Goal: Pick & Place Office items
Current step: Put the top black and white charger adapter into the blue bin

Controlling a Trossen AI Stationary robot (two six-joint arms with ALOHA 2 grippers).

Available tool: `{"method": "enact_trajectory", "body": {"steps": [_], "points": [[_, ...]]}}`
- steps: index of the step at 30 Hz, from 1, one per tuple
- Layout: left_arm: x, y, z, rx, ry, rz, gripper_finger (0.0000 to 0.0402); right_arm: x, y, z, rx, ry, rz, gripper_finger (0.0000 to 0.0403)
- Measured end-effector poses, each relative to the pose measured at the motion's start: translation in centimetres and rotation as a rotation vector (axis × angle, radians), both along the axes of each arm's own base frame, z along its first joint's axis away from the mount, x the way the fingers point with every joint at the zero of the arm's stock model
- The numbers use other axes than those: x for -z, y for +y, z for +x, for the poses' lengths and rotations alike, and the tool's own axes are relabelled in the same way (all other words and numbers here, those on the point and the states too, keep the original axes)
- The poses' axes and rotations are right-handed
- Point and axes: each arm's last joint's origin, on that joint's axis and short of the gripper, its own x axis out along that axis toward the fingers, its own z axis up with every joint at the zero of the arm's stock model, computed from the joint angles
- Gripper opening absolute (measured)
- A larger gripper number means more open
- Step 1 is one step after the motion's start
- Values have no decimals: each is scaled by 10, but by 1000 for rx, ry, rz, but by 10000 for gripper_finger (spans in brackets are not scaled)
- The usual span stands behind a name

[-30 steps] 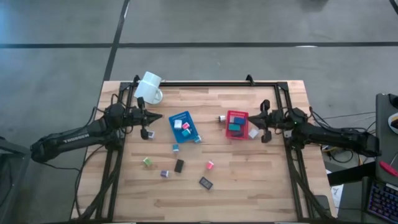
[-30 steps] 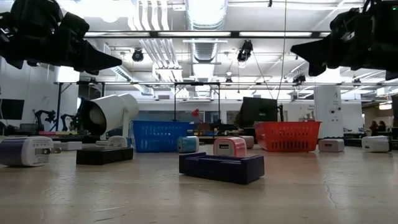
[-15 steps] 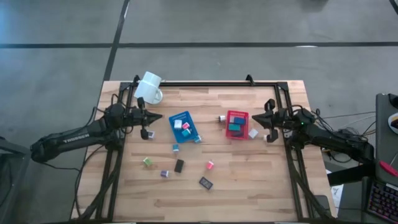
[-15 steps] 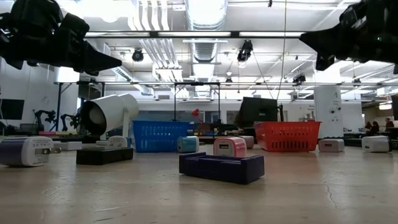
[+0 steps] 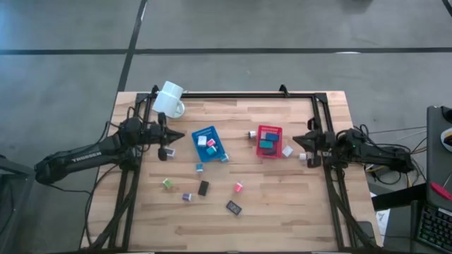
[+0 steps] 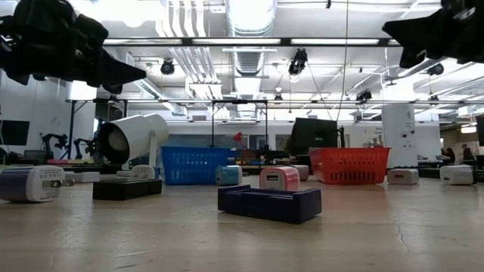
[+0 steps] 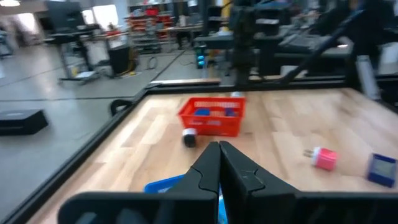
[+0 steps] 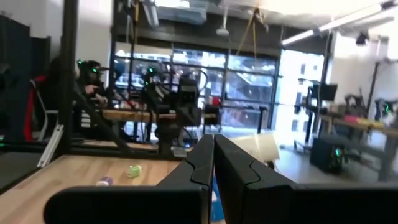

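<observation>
The office items are small blocks. Some lie in the blue tray (image 5: 208,143) and the red tray (image 5: 269,140). Others lie loose on the wooden table: a teal one (image 5: 200,167), a green one (image 5: 167,183), a purple one (image 5: 187,197), a black one (image 5: 203,188) and a pink one (image 5: 239,187). My left gripper (image 5: 180,132) hovers shut and empty left of the blue tray, pointing at it; its shut fingertips (image 7: 219,144) show in the left wrist view. My right gripper (image 5: 295,139) hovers shut and empty right of the red tray, its fingers (image 8: 211,138) pointing across the table.
A white mug (image 5: 169,99) lies on its side at the table's far left corner. A dark block (image 5: 234,207) lies toward the near edge, and a white one (image 5: 287,151) beside the red tray. Black frame rails (image 5: 247,94) run along the far, left and right sides.
My right gripper has drawn back toward the table's right edge and risen a little, away from the red tray, staying shut. No block has moved.
</observation>
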Motion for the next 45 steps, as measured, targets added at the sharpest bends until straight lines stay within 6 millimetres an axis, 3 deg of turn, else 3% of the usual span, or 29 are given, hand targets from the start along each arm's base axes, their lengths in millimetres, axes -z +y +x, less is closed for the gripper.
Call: {"method": "enact_trajectory", "body": {"steps": [7,12,17,24,28,34,39,45], "points": [[-2,-1,1,48,-18,-9,9,6,1,3,-25,33,-22,8],[-4,-2,4,49,4,-149,8,5,1,3,-27,29,-20,8],[-31,-9,14,102,74,-278,3,6,1,3,-27,31,-21,8],[-66,-19,40,-21,352,-165,3,6,1,3,-25,32,-28,8],[-86,-16,71,-69,440,-103,3,6,1,3,-25,32,-32,8],[-104,-3,140,-24,526,27,3,5,1,3,-24,31,-31,8],[-91,3,190,101,650,54,22,6,1,4,-23,32,-31,8],[-67,13,249,126,733,40,85,7,1,5,-18,46,-36,8]]}}
